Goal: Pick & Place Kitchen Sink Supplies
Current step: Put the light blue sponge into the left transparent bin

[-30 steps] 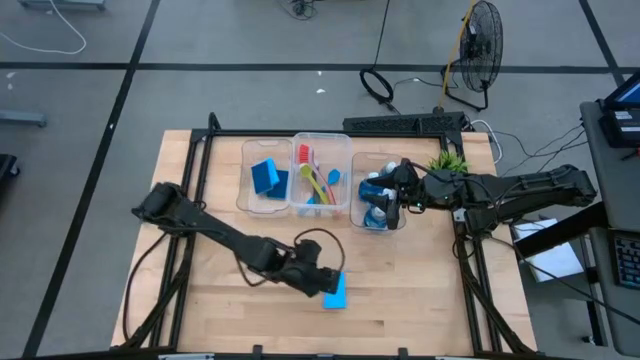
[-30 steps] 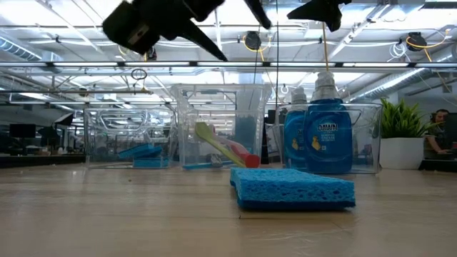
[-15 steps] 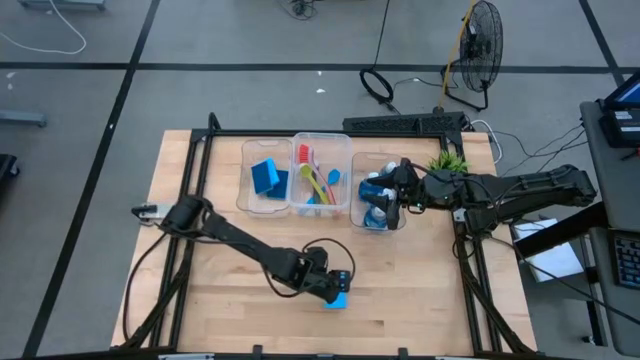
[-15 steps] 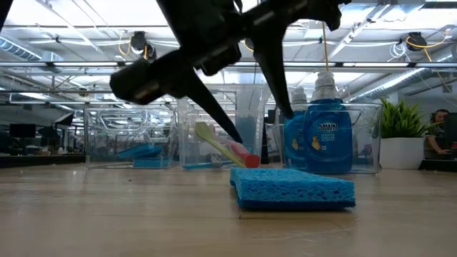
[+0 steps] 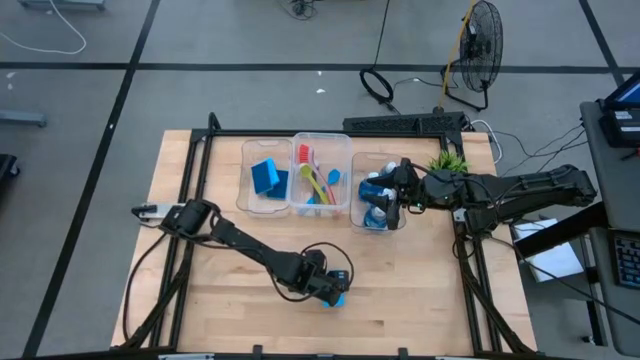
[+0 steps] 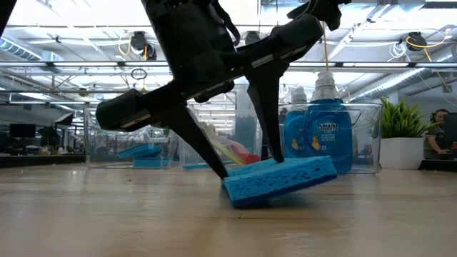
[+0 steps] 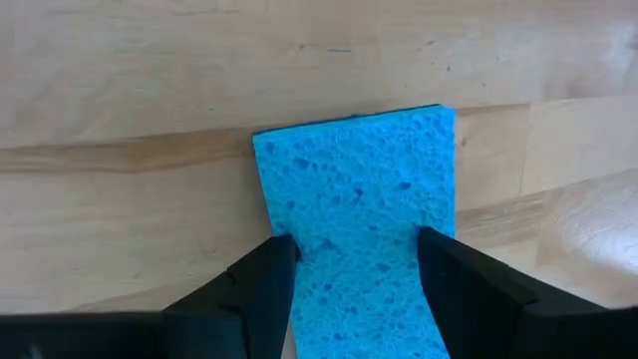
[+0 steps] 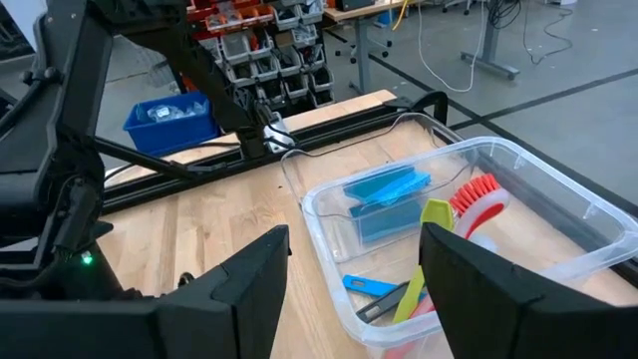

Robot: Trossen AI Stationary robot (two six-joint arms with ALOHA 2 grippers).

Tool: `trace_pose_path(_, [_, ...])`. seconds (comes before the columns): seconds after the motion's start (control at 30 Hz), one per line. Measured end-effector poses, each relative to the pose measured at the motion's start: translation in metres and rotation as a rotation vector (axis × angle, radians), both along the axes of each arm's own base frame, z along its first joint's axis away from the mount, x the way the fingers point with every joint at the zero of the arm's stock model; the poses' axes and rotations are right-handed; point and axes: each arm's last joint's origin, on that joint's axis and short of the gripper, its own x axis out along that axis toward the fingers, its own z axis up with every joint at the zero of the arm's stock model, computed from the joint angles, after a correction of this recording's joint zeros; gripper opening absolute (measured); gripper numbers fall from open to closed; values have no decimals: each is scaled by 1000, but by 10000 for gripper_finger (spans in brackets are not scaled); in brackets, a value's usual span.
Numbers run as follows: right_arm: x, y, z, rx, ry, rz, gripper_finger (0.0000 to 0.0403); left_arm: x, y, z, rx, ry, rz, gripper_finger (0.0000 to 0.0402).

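Observation:
A flat blue sponge (image 7: 359,189) sits tipped on the wooden table near its front middle (image 5: 341,299). My left gripper (image 7: 354,269) has come down over it, both fingertips on top. My right gripper (image 8: 354,299) hangs open over the right clear bin, where blue bottles (image 6: 325,135) stand, with nothing between its fingers (image 5: 400,190). The left bin holds blue sponges (image 5: 267,177) and the middle bin holds coloured brushes (image 5: 320,182). My left gripper has the sponge under its two fingers (image 7: 261,284), which press on its top face. The fingers slant down from the table's left. The sponge is tilted: its lower left edge (image 6: 239,200) rests on the table and its right end (image 6: 325,165) is raised.
Three clear bins (image 5: 247,200) stand in a row at the table's far middle, with a small green plant (image 5: 448,160) to their right. A black frame (image 5: 200,160) runs round the table. Bare wood lies left and right of the sponge.
My left gripper has sunk from above the sponge down onto it and rolled about its own axis. Its fingers now stand on top of the sponge. The sponge lay flat; now it is tipped, right end raised, left edge on the table.

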Motion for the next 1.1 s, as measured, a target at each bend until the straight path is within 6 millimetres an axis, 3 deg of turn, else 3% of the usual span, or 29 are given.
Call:
trace_pose_path(0.2, [0,0,0,0,0,0,212,-3,2,-1,9,42,-49,211])
trace_pose_path(0.47, [0,0,0,0,2,1,212,-26,8,0,21,268,3,212])
trace_pose_path(0.67, [0,0,0,0,2,0,212,-26,9,4,20,265,8,212])
trace_pose_path(0.97, [0,0,0,0,1,0,212,-41,17,52,110,166,64,212])
trace_pose_path(1.1, [0,0,0,1,0,0,212,-43,17,51,101,193,59,212])
